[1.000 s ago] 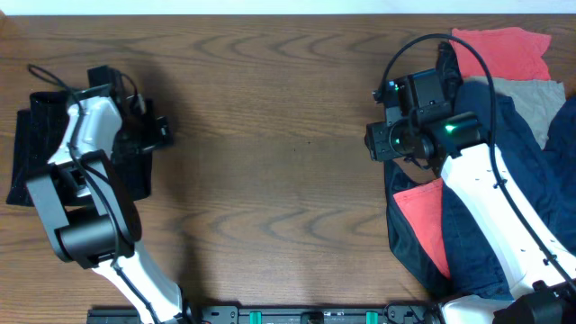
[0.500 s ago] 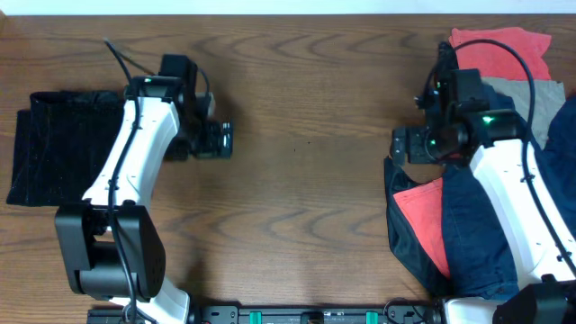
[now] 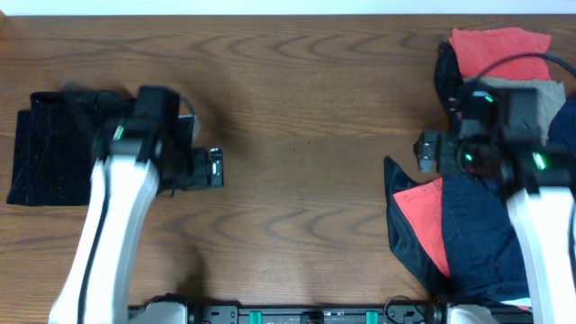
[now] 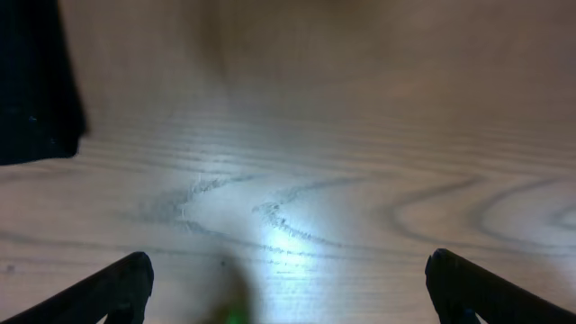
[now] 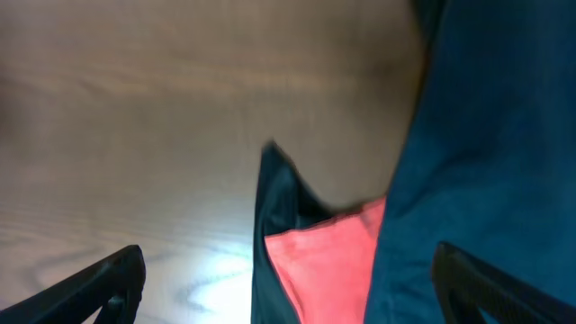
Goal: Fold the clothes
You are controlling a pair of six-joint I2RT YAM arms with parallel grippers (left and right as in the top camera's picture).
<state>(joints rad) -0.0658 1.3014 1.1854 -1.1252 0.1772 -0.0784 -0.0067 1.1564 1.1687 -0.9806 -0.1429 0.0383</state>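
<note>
black garment (image 3: 49, 148) lies flat on the table (image 3: 297, 135), far left.

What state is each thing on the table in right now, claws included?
black garment, folded flat, not held.
left claw, open, empty.
right claw, open, empty.
navy garment, crumpled, unfolded.
far red cloth, crumpled.
grey cloth, crumpled, partly covered.

White arm shells (image 3: 115, 202), black joints (image 3: 157, 103), green LEDs (image 3: 117, 133).
</note>
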